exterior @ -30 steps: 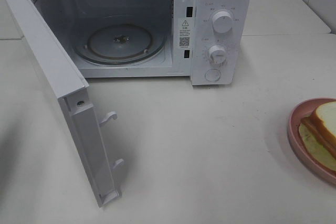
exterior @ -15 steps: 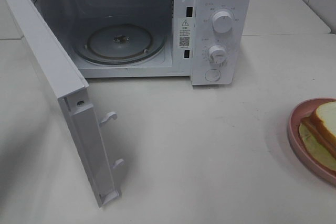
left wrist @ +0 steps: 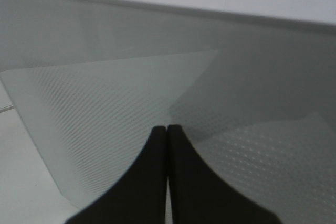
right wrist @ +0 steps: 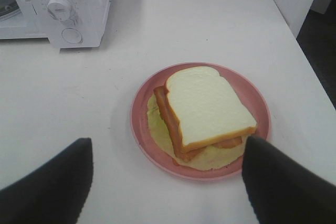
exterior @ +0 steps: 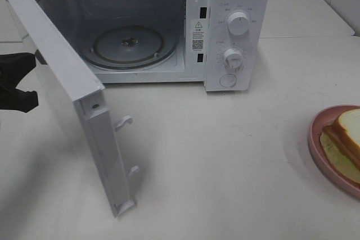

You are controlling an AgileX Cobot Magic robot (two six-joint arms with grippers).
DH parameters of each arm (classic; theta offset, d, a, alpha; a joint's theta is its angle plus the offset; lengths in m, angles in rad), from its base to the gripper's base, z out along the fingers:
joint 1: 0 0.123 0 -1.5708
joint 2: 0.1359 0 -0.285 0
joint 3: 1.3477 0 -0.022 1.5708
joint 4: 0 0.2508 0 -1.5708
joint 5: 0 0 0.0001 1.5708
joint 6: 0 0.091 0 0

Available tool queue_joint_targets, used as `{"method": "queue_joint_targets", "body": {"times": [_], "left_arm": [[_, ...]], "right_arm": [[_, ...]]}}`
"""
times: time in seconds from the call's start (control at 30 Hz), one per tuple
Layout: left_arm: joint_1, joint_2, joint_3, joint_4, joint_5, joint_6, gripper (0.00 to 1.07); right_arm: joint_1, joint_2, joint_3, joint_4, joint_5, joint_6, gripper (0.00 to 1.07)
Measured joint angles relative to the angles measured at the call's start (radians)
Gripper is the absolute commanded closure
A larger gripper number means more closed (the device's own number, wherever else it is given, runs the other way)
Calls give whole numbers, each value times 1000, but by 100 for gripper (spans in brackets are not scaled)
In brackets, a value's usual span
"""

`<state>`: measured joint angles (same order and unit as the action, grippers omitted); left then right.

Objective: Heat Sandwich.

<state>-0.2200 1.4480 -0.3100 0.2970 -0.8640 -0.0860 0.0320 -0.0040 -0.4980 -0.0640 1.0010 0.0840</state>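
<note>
The sandwich (right wrist: 207, 111) lies on a pink round plate (right wrist: 142, 98): white bread on top, pinkish-brown meat and pale green lettuce under it. It also shows at the right edge of the exterior high view (exterior: 347, 133), on its plate (exterior: 316, 139). My right gripper (right wrist: 168, 144) is open, its fingers spread wide on either side of the plate, above it. It is out of the exterior high view. My left gripper (left wrist: 167, 128) is shut and empty, with its tips at the outer face of the microwave door (left wrist: 105, 98). It shows at the left edge of the exterior high view (exterior: 31, 59).
The white microwave (exterior: 236, 4) stands at the back with its door (exterior: 62, 66) swung open toward the front left. The glass turntable (exterior: 128, 46) is bare. Two knobs (exterior: 238, 23) and a button are on its right panel. The white table (exterior: 225, 167) ends just right of the plate.
My left gripper has come into view at the left, behind the door. The door's free edge has shifted a little to the right. The plate and sandwich have not moved.
</note>
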Motion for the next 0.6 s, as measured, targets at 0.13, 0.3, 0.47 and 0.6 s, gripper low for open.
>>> {"method": "queue_joint_targets", "body": {"times": [0.13,0.3,0.47,0.6], "left_arm": [[-109,21,-17,-132,-1,64,107],[-188,51,-52,-240,-1,86,107],[-288,103,-118,-375,-1,159,107],[-380,160,-186,-519,-1,240,107]], "right_arm": [[0,0,0,0,0,0,32],[0,0,0,0,0,0,32],[0,0,0,0,0,0,32],[0,0,0,0,0,0,32]]}}
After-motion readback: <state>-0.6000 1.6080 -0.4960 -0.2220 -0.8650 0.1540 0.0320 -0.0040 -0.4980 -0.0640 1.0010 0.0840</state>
